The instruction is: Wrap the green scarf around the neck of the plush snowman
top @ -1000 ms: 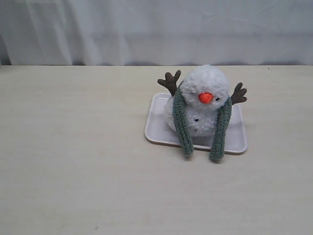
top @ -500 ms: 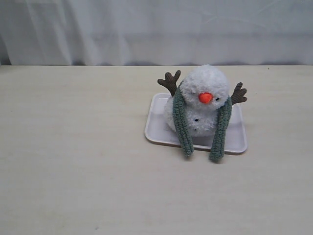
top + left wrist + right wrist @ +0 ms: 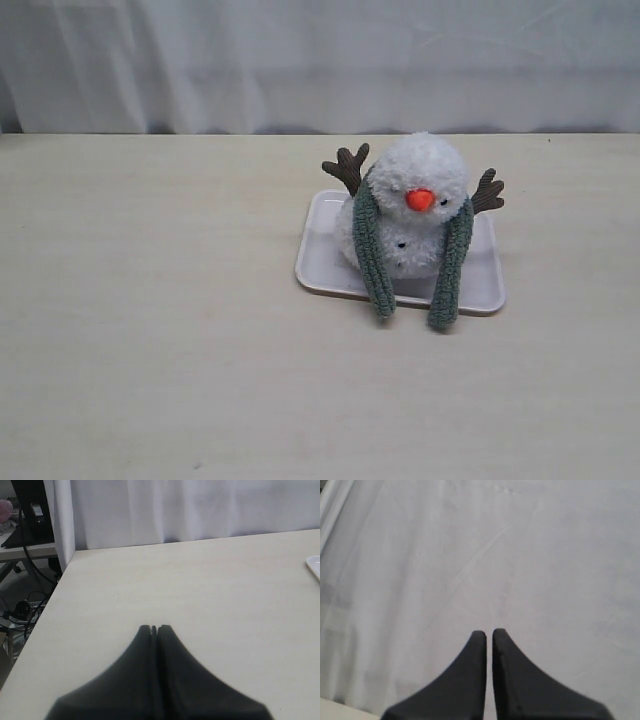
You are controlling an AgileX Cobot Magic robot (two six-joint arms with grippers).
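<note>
Hanging limp around the plush snowman on its tray, well apart from the left end effector and right end effector, both closed on nothing, the green scarf looks light, soft and floppy, probably best pinched near each dangling tip.

The left gripper is showing two matte black fingers — broad at the base, tapering to blunt tips. The right gripper is showing the same black wedge shapes — smooth and plain.
</note>
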